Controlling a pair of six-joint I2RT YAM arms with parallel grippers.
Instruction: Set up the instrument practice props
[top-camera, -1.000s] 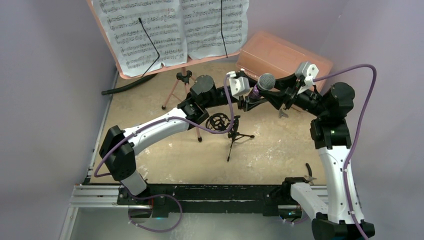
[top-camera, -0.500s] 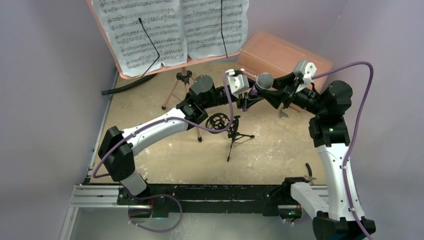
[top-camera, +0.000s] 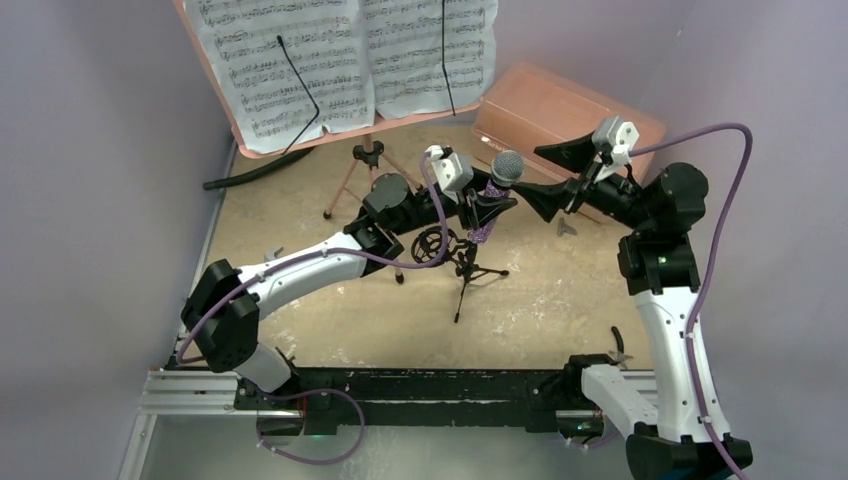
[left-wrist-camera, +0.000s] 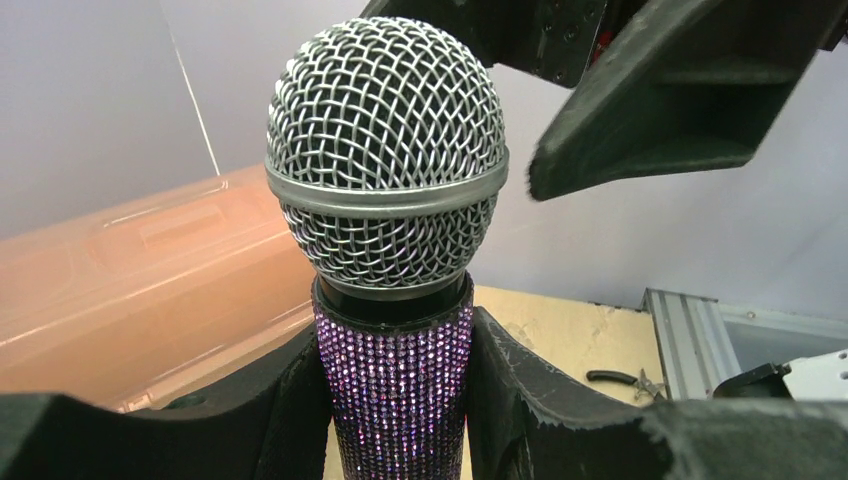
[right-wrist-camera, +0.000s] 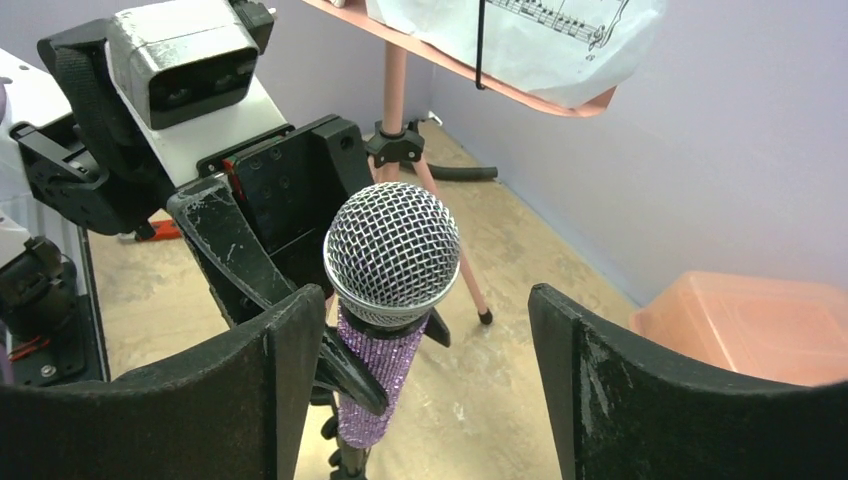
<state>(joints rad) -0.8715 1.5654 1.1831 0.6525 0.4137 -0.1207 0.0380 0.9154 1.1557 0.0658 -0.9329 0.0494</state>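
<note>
The left gripper (top-camera: 487, 207) is clamped on the glittery purple body of the purple rhinestone microphone with a silver mesh head (top-camera: 505, 170), its two black fingers (left-wrist-camera: 285, 405) pressing the barrel just below the head and holding it upright above the beige tabletop (top-camera: 560, 290). The microphone's lower end hangs just beside the ring mount of the small black tripod mic stand (top-camera: 463, 268). The right gripper (top-camera: 530, 170) is spread wide, its fingers (right-wrist-camera: 250, 400) apart on either side of the mesh head and touching nothing. Behind stand the pink perforated music stand on tripod legs (top-camera: 300, 143), carrying white sheet-music pages (top-camera: 300, 60), and a salmon plastic box (top-camera: 560, 105)
</note>
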